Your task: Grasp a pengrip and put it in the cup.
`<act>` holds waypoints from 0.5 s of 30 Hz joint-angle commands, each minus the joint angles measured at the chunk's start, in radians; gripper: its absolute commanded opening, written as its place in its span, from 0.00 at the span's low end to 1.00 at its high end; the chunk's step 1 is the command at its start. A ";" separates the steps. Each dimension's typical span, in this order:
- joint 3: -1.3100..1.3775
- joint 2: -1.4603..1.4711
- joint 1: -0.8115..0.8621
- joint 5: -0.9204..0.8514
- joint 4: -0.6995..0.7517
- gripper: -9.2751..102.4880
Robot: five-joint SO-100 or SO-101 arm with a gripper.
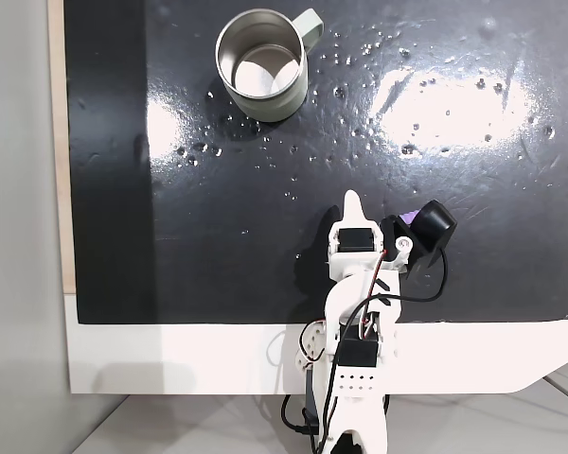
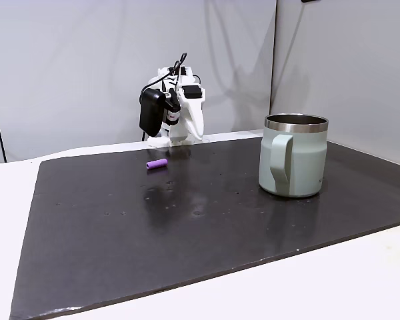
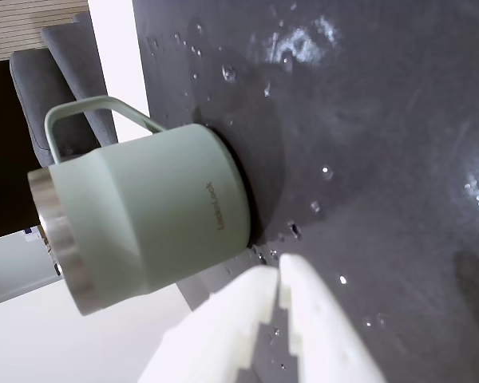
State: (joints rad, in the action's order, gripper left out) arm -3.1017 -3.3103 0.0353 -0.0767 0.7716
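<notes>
Just beside pincer [image 1: 353,200], pengrip [image 1: 409,217], ungrasped

The arm's black camera [image 1: 434,225] mostly hides the pengrip [image 1: 409,217].

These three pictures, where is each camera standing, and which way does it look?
A fixed view: above, looking straight down on the black mat, cup and white arm.
A fixed view: low at the table's far edge, facing the arm across the pengrip.
Wrist view: rides the arm, turned sideways; gripper shut, aimed toward the cup.
All share the cup.
</notes>
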 commanded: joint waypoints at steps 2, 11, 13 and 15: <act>0.003 -0.009 -0.006 0.003 -0.003 0.08; 0.167 -0.009 -0.006 -0.075 0.172 0.08; 0.261 -0.009 -0.005 -0.127 0.270 0.08; 0.344 0.002 0.018 -0.195 0.336 0.08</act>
State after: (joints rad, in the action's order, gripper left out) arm -2.9192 -3.3103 0.0337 -0.1933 1.0477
